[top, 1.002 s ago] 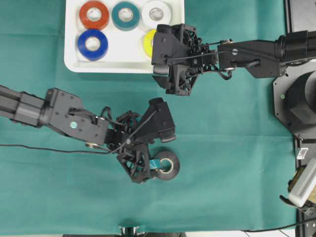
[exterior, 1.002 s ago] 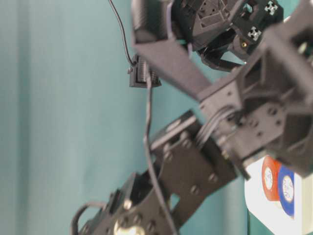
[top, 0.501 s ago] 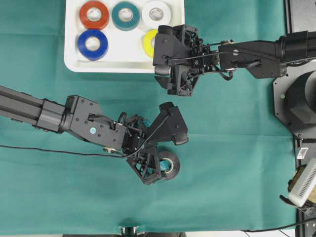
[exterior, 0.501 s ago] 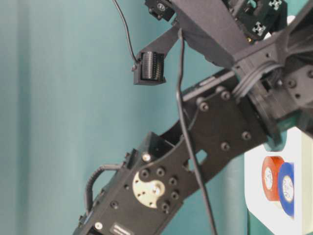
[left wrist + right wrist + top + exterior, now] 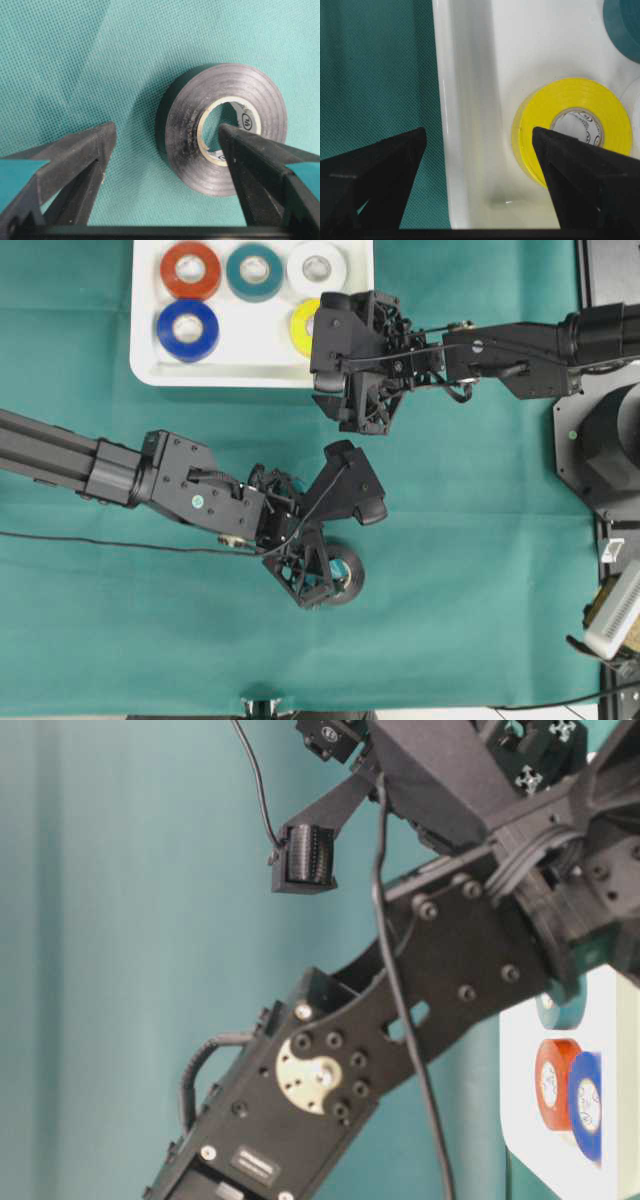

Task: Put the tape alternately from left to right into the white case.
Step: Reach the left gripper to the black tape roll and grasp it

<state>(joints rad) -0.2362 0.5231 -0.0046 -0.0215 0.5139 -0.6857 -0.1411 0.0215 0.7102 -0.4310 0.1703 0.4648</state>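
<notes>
On the green tabletop point(image 5: 480, 570), near the lower middle of the overhead view, a black tape roll point(image 5: 225, 132) lies flat. The left gripper point(image 5: 165, 150) is down over it with jaws spread wide, one finger point(image 5: 255, 155) reaching into the roll's core hole and the other point(image 5: 75, 155) standing clear on the cloth outside the roll; no grip is visible. At the top of the overhead view sits the white case point(image 5: 250, 350), holding red point(image 5: 191, 269), teal point(image 5: 254, 270), white point(image 5: 316, 267), blue point(image 5: 187, 329) and yellow tape point(image 5: 570, 135). The right gripper point(image 5: 480, 165) hovers at the case's corner, jaws wide and holding nothing, straddling the rim beside the yellow roll.
</notes>
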